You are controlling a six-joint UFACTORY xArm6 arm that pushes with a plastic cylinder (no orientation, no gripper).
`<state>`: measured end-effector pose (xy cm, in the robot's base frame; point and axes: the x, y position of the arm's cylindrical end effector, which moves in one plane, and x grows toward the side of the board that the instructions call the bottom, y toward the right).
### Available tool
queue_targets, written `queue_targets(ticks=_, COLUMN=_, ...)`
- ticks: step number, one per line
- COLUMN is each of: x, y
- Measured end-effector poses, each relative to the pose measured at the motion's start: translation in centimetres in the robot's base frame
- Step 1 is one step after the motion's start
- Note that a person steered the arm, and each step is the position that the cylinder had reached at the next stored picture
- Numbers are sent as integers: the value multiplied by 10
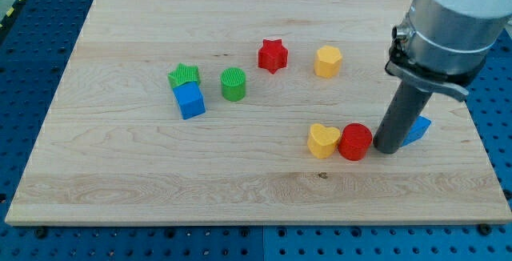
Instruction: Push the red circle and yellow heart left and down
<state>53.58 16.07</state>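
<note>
The red circle (354, 142) lies on the wooden board at the lower right, touching the yellow heart (322, 141) on its left. My tip (386, 150) stands right against the red circle's right side. The dark rod rises from there to the arm's grey body at the view's top right. A blue block (418, 129) is partly hidden behind the rod on its right.
A red star (272, 54) and a yellow hexagon (328, 61) lie near the top middle. A green cylinder (233, 84), a green star (184, 75) and a blue cube (190, 100) lie at the left middle. The board's right edge (472, 133) is close to the rod.
</note>
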Motion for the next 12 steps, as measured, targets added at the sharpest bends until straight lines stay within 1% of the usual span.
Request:
queue_targets(ticks=2, x=-3, y=-5)
queue_targets(ticks=4, x=-3, y=-48)
queue_targets(ticks=5, x=-3, y=-58)
queue_targets(ticks=6, x=-15, y=-54)
queue_targets(ticks=7, x=-44, y=-43)
queue_targets(ticks=8, x=-51, y=-65)
queue_targets(ticks=9, x=-51, y=-113)
queue_targets(ticks=10, x=-51, y=-130)
queue_targets(ticks=11, x=-47, y=-130)
queue_targets(ticks=12, x=-25, y=-130)
